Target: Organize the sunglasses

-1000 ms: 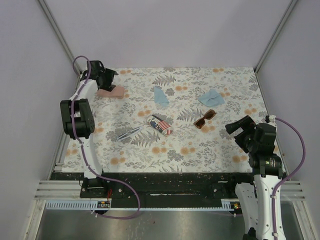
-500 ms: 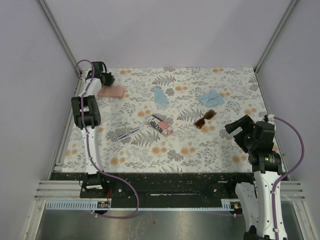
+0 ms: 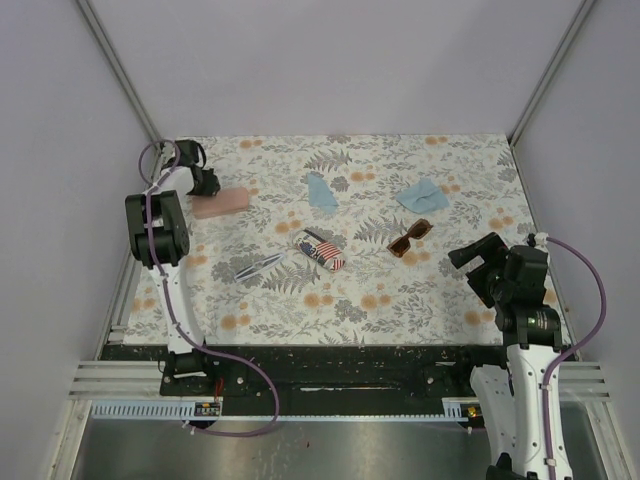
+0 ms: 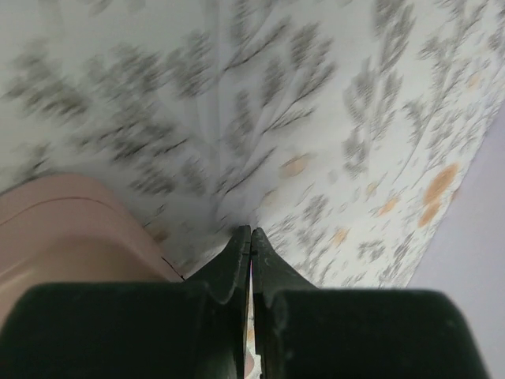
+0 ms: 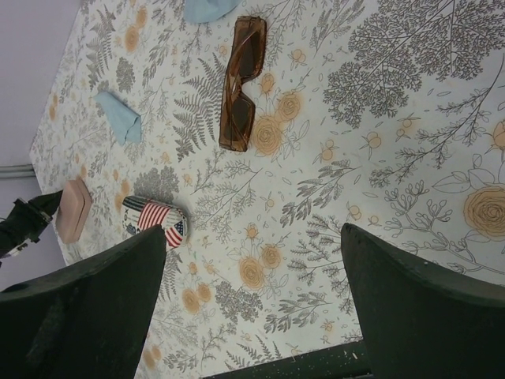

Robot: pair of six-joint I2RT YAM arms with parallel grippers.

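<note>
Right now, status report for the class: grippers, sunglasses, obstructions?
Left gripper shut, empty, beside pink case. Right gripper open, empty. Brown sunglasses and silver pair loose on table. Flag case between them.

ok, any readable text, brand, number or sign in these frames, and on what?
None readable in any view.
flag-printed case: stars and stripes only, no words.
reddish-brown sunglasses: no brand mark shows.
silvery sunglasses, pink case: too small to tell.
small component on the near rail: too small to read.
</note>
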